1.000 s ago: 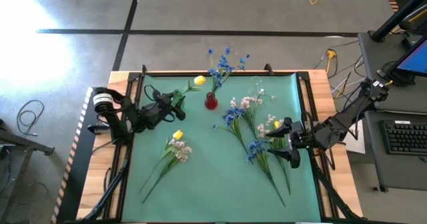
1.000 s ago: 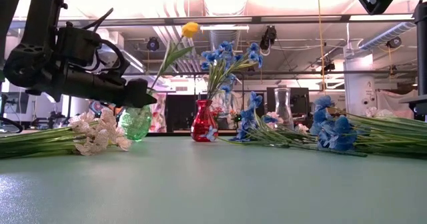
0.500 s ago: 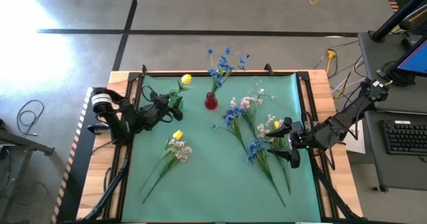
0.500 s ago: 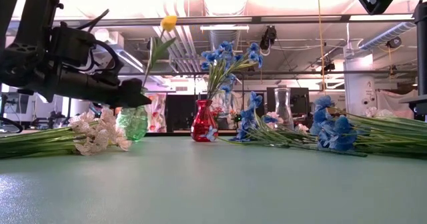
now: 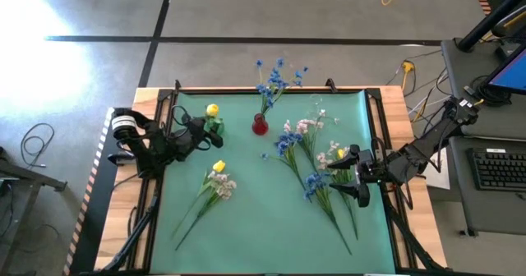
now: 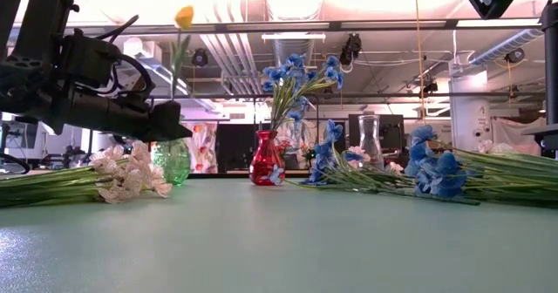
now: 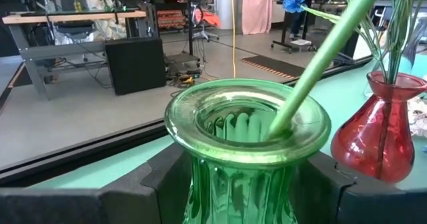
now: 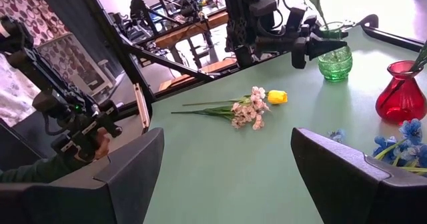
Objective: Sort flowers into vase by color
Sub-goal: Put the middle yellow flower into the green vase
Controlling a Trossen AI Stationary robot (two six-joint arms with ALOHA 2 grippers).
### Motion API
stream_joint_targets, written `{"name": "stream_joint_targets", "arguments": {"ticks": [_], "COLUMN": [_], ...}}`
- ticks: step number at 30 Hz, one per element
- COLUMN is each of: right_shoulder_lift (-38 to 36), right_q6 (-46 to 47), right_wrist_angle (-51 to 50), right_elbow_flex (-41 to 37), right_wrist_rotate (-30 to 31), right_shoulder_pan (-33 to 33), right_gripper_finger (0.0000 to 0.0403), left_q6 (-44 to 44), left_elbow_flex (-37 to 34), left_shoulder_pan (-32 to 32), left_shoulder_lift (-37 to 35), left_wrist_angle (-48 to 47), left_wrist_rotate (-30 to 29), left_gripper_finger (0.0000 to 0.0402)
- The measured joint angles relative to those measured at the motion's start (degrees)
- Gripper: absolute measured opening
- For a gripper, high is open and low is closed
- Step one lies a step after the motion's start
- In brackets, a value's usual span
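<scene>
A green glass vase [image 7: 247, 151] holds one yellow flower [image 5: 212, 110] by its green stem [image 7: 313, 71]. The vase stands at the mat's far left, with my left gripper [image 5: 203, 133] shut on it. A red vase [image 5: 260, 126] at the far middle holds blue flowers [image 5: 275, 77]. Loose blue, pink-white and yellow flowers [image 5: 312, 157] lie on the mat's right half. My right gripper [image 5: 353, 176] hovers open above them, nothing between its fingers. A yellow bud and a pink-white spray [image 5: 219, 181] lie at the left middle. My left gripper pinches the green vase's ribbed body, just below the flared rim [image 7: 193, 184], with one finger on each side. The fingers come level from the table's left side. The vase [image 6: 174, 160] stands about upright, base down at the mat; whether it rests there I cannot tell.
A clear glass vase [image 6: 370, 140] stands behind the right flower pile. The middle of the mat's near half [image 5: 271, 235] is bare green. Black frame rails [image 5: 156, 186] run along both sides of the mat.
My left gripper has rolled at the wrist with the green vase in its hold. The vase has come up from a tilt to about upright. The yellow flower in it has swung from leaning toward the red vase to standing nearly straight up.
</scene>
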Motion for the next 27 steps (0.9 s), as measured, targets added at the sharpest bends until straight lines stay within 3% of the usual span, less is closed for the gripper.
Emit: {"name": "stream_joint_targets", "arguments": {"ticks": [9, 20, 27], "right_shoulder_lift": [0.00, -0.02, 0.00], "right_q6": [0.00, 0.00, 0.00], "right_wrist_angle": [0.13, 0.35, 0.40], "right_elbow_flex": [0.00, 0.00, 0.00], "right_wrist_rotate": [0.00, 0.00, 0.00], "right_shoulder_pan": [-0.02, 0.00, -0.01], "right_gripper_finger": [0.0320, 0.0320, 0.0320], "left_q6": [-1.47, -4.09, -7.44], "left_elbow_flex": [-0.10, -0.31, -0.81], "left_shoulder_pan": [-0.04, -0.11, -0.17], "left_shoulder_lift": [0.01, 0.17, 0.15], "left_wrist_angle": [-0.23, -0.95, -2.24], "left_wrist_rotate": [0.27, 0.69, 2.41], "left_gripper_finger": [0.0204, 0.0319, 0.0358]}}
